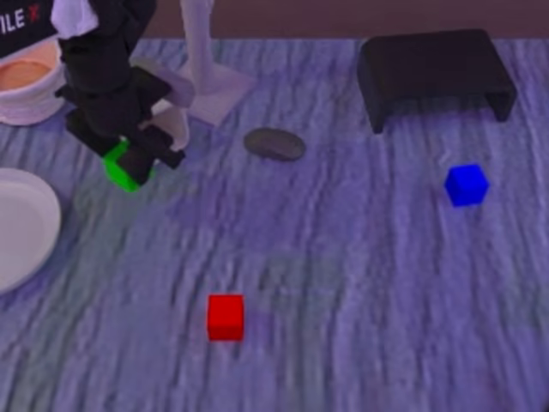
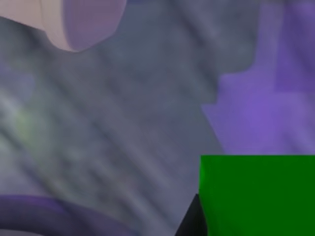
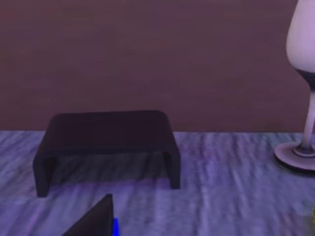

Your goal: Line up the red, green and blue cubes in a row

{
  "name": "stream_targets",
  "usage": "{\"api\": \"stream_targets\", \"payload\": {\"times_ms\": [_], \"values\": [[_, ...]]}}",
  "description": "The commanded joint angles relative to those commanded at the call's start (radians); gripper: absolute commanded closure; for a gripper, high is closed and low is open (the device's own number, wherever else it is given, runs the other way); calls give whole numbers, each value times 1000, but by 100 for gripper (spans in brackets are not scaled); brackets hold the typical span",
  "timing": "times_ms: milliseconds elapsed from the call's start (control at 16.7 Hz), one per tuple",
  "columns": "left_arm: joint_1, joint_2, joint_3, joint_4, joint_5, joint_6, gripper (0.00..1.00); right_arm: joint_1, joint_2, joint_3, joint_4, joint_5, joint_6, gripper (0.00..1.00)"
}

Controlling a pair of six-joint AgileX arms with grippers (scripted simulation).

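Currently the left gripper (image 1: 129,163) stands over the green cube (image 1: 123,169) at the desk's (image 1: 360,283) far left, fingers clenched on it. Red cube (image 1: 226,317) lies well apart nearer the front; blue cube (image 1: 467,184) far right. The right fingers' state: cannot tell.

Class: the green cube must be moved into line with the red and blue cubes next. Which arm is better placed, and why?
Left. The left gripper is already down over the green cube at the table's left. The right arm does not appear in the top view.
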Motion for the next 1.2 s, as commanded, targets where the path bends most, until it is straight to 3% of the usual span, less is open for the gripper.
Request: {"api": "stream_targets", "payload": {"times_ms": [180,360,960,1200], "values": [[-52,-9,-7,-1,-2,-96,100,0,0,0,0,0,0,0],[-137,-27,-27,-2,-5,-275,100,0,0,0,0,0,0,0],[-490,-132,-160,1,-12,-1104,100,0,0,0,0,0,0,0],[-565,-174,-190,15,-17,-1247,100,0,0,0,0,0,0,0]]}}
